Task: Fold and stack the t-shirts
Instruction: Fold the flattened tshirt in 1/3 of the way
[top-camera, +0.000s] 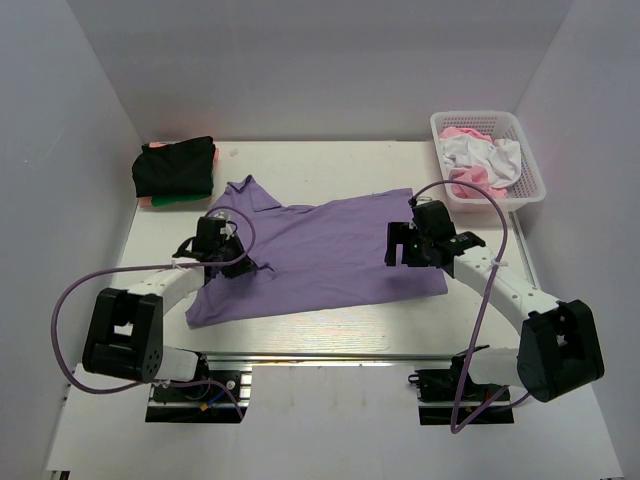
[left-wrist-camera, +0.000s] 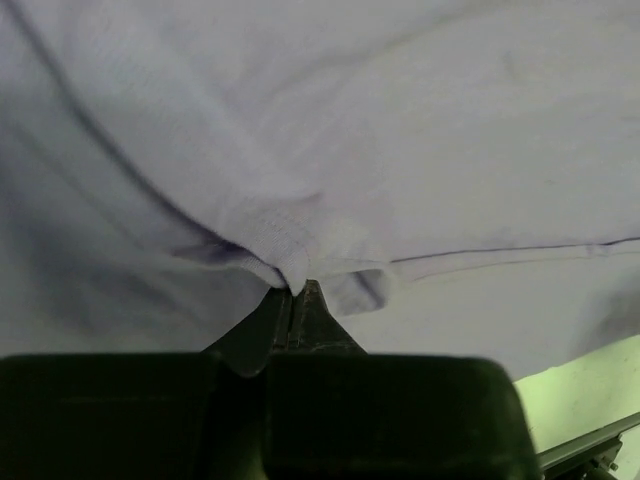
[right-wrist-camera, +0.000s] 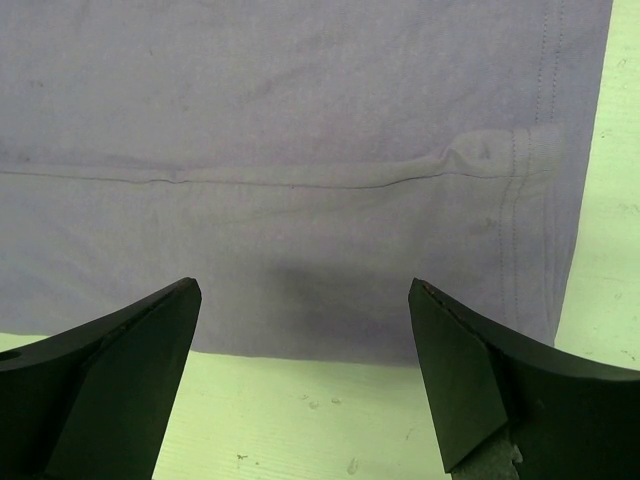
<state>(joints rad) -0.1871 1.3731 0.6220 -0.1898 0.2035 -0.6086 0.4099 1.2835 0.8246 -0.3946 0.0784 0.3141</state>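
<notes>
Top external shows you a folded pile upper left and the purple shirt spread mid-frame, unfinished: left jaws pinch a fold inside its outline, right jaws gape over its hem, and clothes in the basket wait.

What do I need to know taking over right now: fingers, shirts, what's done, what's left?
Left gripper: fingers shut on a bunched fold of the purple shirt, at its left side.
Right gripper: fingers open over the shirt's right edge, holding nothing.
The purple shirt lies spread across the table, not yet folded small.
Done: a folded stack, black over green, at the far left corner.
Left: fold the purple shirt and add it to the stack. Pink and white cloth lies in the basket, far right.
</notes>
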